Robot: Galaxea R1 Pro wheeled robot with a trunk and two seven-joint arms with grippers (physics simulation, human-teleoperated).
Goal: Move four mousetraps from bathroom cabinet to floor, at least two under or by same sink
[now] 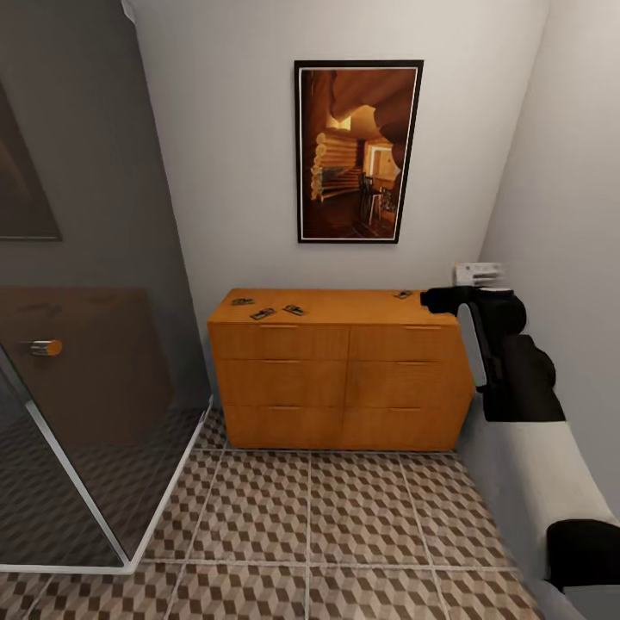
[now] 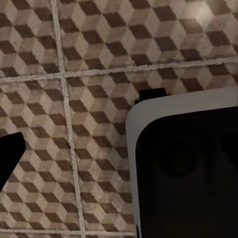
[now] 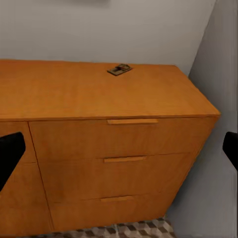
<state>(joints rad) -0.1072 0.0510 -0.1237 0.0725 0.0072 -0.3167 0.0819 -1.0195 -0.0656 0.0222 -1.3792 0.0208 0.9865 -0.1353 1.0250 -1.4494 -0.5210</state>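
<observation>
Mousetrap (image 3: 119,69) lies on the cabinet (image 3: 99,94) top just ahead of my right claw (image 3: 119,148), which gapes wide, empty, raised level for reaching it.

Home bathroom: cube-patterned tiled floor (image 1: 344,517), tinted glass shower panel (image 1: 77,413) at one side, low wooden drawer cabinet (image 1: 340,379) against a plain wall, framed picture (image 1: 357,151) above.

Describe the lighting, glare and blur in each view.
Head view: even light, the cabinet sharp, the dark glass shower panel dimming the tiles behind it. Left wrist view: a pale glare patch on the bathroom floor. Right wrist view: soft, the mousetrap slightly blurred.
</observation>
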